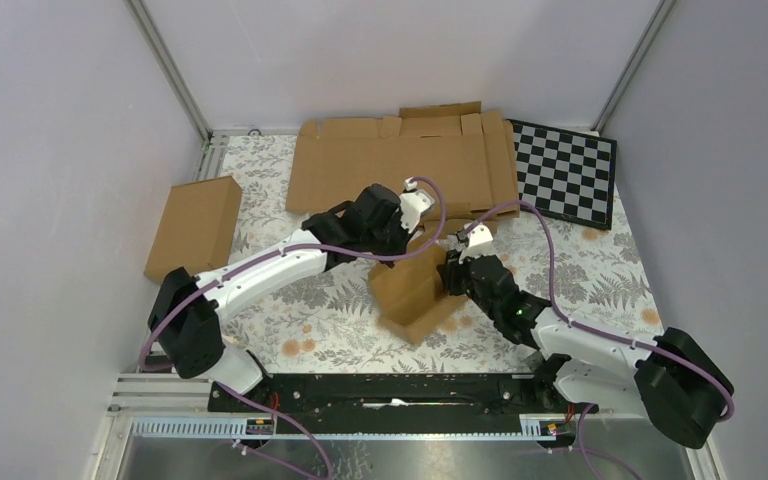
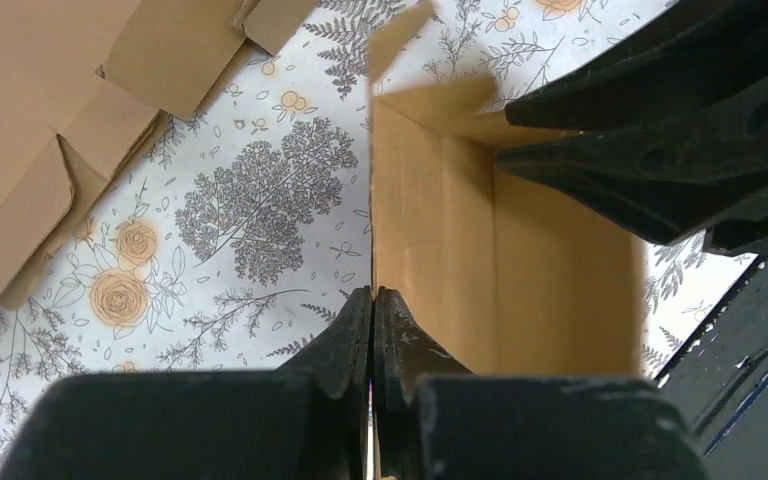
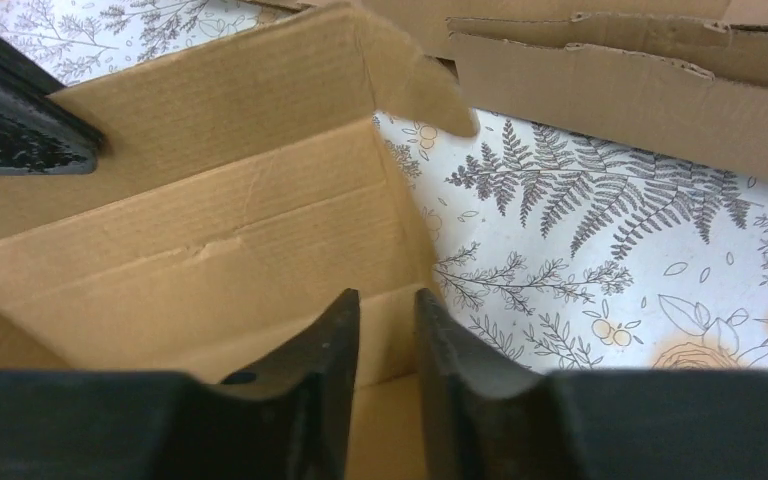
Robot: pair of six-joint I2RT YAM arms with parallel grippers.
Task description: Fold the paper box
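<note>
Cardboard stands between my two claws: the small brown corrugated paper box [image 1: 415, 292] sits near the middle of the flower-printed table [image 1: 600, 280] with its walls partly raised. My left claw [image 2: 372, 300] reaches it from the far left. It is pressed fully together on the thin edge of one upright wall, which runs edge-on straight into the fingertips. My right claw [image 3: 387, 310] hangs over the box's hollow from the right, its fingers [image 3: 325, 340] parted by only a narrow slit. Through that slit I see the inner wall, and nothing is caught in it.

Wide flat brown cardboard sheets [image 1: 390, 165] lie just behind the box, and one pointed corner flap rises toward them. A larger plain brown carton [image 1: 195, 228] lies well apart on the left, and a black-and-grey checkered board [image 1: 565, 172] lies at the far right corner. Patterned tabletop shows in front of the box and to its right, between it and my right arm's base.
</note>
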